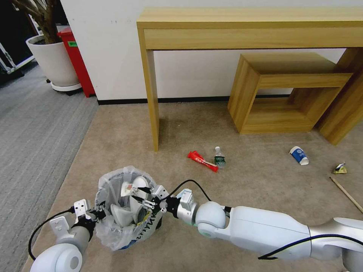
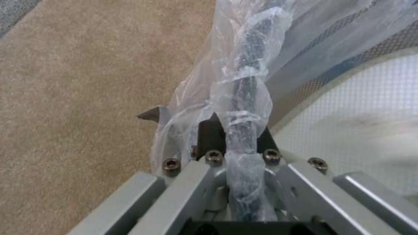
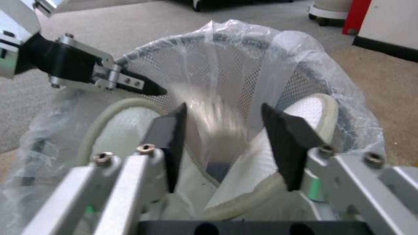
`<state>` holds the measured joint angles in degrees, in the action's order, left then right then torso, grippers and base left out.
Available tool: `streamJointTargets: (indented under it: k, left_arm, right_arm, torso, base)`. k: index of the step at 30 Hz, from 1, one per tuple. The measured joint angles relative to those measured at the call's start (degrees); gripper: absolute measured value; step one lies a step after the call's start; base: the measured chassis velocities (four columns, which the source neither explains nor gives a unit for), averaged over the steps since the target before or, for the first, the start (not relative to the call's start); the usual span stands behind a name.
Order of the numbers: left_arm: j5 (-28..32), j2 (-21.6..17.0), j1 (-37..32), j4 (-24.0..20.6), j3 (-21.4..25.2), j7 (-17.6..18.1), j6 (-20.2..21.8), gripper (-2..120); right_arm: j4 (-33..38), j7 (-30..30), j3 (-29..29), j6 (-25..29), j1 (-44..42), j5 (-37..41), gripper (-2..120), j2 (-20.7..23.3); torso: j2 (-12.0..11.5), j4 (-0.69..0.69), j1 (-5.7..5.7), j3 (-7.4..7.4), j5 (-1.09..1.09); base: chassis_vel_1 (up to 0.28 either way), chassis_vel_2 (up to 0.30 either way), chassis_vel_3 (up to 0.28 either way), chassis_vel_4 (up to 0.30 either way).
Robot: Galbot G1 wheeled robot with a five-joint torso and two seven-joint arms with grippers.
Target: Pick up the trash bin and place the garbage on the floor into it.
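1. The trash bin (image 1: 124, 211) is held at its rim by the left gripper (image 1: 99, 214); its plastic liner bag (image 2: 244, 98) is bunched over that rim.
2. In the left wrist view the jaws of the left gripper (image 2: 237, 130) are seen clenched on the bin's rim (image 2: 246, 88), with the bag's film pinched between them.
3. The right gripper (image 1: 145, 197) is placed over the mouth of the bin, on the side opposite the left gripper.
4. In the right wrist view the jaws of the right gripper (image 3: 222, 130) are seen spread apart with nothing between them; the bin's mesh wall (image 3: 226, 68) lies beyond the gap.
5. Two white slippers (image 3: 300, 130) are seen inside the bin, one beside each jaw of the right gripper.
6. The left gripper (image 3: 148, 88) is seen across the bin from the right jaws, at the far rim.
7. The bin is set above the beige carpet (image 1: 245, 189), near the edge of the grey carpet (image 1: 34, 121).
8. Well apart from both grippers, a red wrapper (image 1: 202, 160) and a small bottle (image 1: 219, 157) are lying just beside each other on the beige carpet.
9. Farther to the right, a paper cup (image 1: 299, 155), a crushed can (image 1: 340, 169) and a wooden stick (image 1: 346, 194) are lying on the same carpet.
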<state>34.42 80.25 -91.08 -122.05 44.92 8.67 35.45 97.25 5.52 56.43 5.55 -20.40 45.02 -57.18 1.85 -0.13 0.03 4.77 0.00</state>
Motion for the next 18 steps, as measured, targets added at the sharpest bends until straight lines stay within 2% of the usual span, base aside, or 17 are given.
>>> streamJointTargets:
  k: [3, 5, 7, 8, 9, 10, 11, 12, 13, 18]
  left_arm:
    - [-0.07, 0.1, 0.01, 0.0, -0.02, -0.04, -0.03, 0]
    - [-0.34, 0.28, 0.03, 0.05, -0.11, -0.18, -0.11, 0]
    - [-0.41, 0.29, 0.03, 0.1, -0.11, -0.22, -0.12, 0]
    - [-0.55, 0.31, 0.02, 0.24, -0.11, -0.31, -0.14, 0]
    - [-0.55, 0.31, 0.02, 0.24, -0.11, -0.31, -0.14, 0]
    - [-0.6, 0.3, 0.01, 0.36, -0.1, -0.35, -0.14, 0]
    - [-0.6, 0.3, 0.01, 0.36, -0.1, -0.35, -0.14, 0]
    - [-0.62, 0.23, 0.02, 0.45, -0.06, -0.36, -0.14, 0]
    - [-0.59, -0.17, 0.12, 0.67, 0.08, -0.35, -0.14, 0]
    - [-0.54, -0.45, 0.15, 0.89, 0.14, -0.29, -0.12, 0]
  right_arm:
    - [0.0, 0.46, 0.0, -0.33, -0.1, -0.23, 59, -0.05]
    - [0.01, 1.18, -0.29, -0.42, -0.57, -0.42, 72, -0.2]
    - [0.05, 1.3, -0.53, -0.42, -0.77, -0.5, 74, -0.2]
    - [0.37, 1.57, -1.45, -0.44, -1.46, -0.66, 82, -0.17]
    - [0.37, 1.57, -1.45, -0.44, -1.46, -0.66, 82, -0.17]
    - [0.81, 2.09, -2.94, -0.47, -2.31, -0.65, 87, -0.11]
    - [0.81, 2.09, -2.94, -0.47, -2.31, -0.65, 87, -0.11]
    - [1.22, 2.48, -4.34, -0.56, -3.06, -0.56, 93, 0.0]
    - [2.23, 3.29, -8.4, -0.77, -5.02, -0.06, 100, 0.52]
    - [3.44, 4.01, -13.47, -0.97, -7.6, 0.21, 100, 1.28]
  torso:
    - [0.0, 0.0, 0.0, 0.0, 0.0]
    - [0.0, 0.0, 0.0, 0.0, 0.0]
    - [0.0, 0.0, 0.0, 0.0, 0.0]
    - [0.0, 0.0, 0.0, 0.0, 0.0]
    - [0.0, 0.0, 0.0, 0.0, 0.0]
    - [0.0, 0.0, 0.0, 0.0, 0.0]
    - [0.0, 0.0, 0.0, 0.0, 0.0]
    - [0.0, 0.0, 0.0, 0.0, 0.0]
    - [0.0, 0.0, 0.0, 0.0, 0.0]
    - [0.0, 0.0, 0.0, 0.0, 0.0]
  base:
    - [0.0, 0.0, 0.0, 0.0]
    - [0.0, 0.0, 0.0, 0.0]
    - [0.0, 0.0, 0.0, 0.0]
    - [0.0, 0.0, 0.0, 0.0]
    - [0.0, 0.0, 0.0, 0.0]
    - [0.0, 0.0, 0.0, 0.0]
    - [0.0, 0.0, 0.0, 0.0]
    - [0.0, 0.0, 0.0, 0.0]
    - [0.0, 0.0, 0.0, 0.0]
    - [0.0, 0.0, 0.0, 0.0]
